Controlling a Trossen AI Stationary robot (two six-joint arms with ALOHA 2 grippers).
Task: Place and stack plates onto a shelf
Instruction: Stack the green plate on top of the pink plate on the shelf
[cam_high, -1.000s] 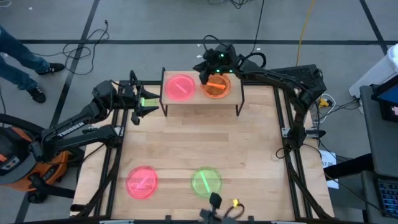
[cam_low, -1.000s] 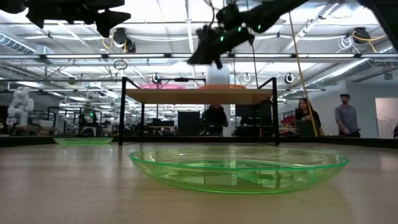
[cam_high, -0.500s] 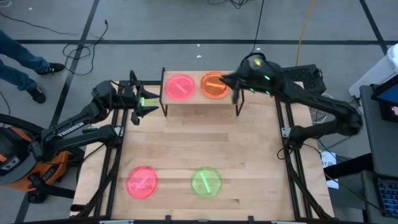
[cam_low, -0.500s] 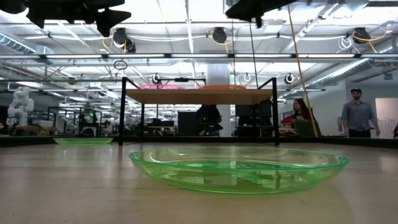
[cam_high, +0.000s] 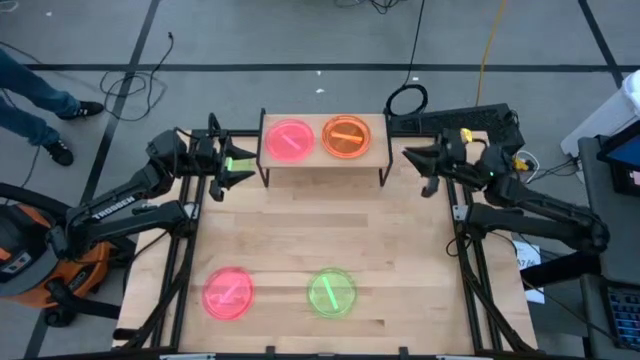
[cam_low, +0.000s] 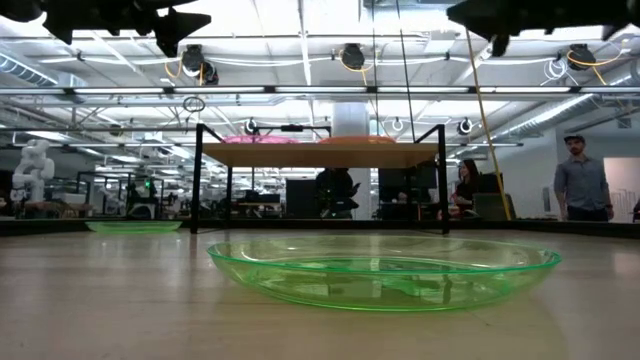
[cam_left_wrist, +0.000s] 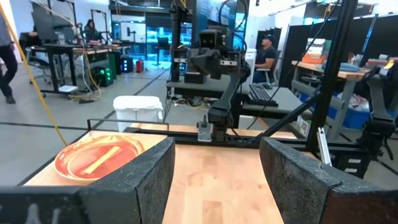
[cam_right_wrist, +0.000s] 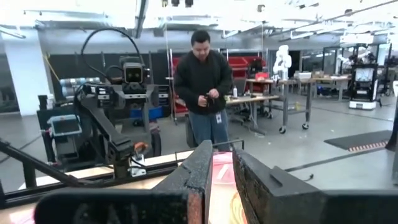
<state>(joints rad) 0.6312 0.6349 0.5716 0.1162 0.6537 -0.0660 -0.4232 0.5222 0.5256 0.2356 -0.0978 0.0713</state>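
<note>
A grey concrete floor (cam_high: 300, 40) crossed by dark lines and loose cables (cam_high: 130, 85) surrounds the desk (cam_high: 320, 230), while beyond it a bright workshop holds white ceiling trusses (cam_low: 320, 90), workbenches (cam_right_wrist: 273, 99) and several standing people (cam_right_wrist: 205, 81).

"TROSSEN" in white caps along the left arm (cam_high: 118, 205); no other legible txt

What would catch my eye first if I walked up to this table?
Probably the glowing plastic plates: a neon pink round plate and a neon orange one side by side on the small light-wood shelf at the far edge. Another pink plate and a neon green plate lie on the tabletop near the front.
</note>
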